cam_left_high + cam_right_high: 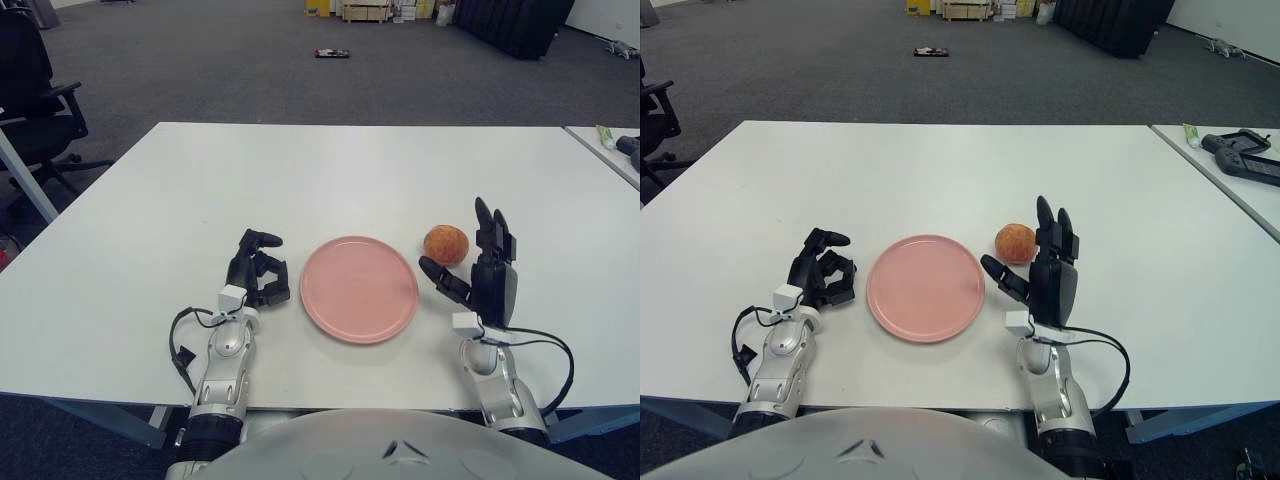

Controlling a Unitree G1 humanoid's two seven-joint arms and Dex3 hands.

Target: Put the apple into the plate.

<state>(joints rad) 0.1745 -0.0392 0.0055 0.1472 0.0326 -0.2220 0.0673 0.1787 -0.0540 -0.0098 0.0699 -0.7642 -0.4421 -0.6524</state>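
An orange-red apple [446, 244] sits on the white table [330, 180], just right of the empty pink plate [359, 288]. My right hand [478, 262] stands upright close beside the apple on its right and near side, fingers spread wide and holding nothing; its thumb reaches toward the plate's edge below the apple. My left hand [259, 270] shows left of the plate with its fingers curled and nothing in them.
A second table edge at the far right carries a dark controller [1245, 156] and a small tube [1192, 134]. An office chair [35, 90] stands off the table's left corner. Boxes lie on the floor far behind.
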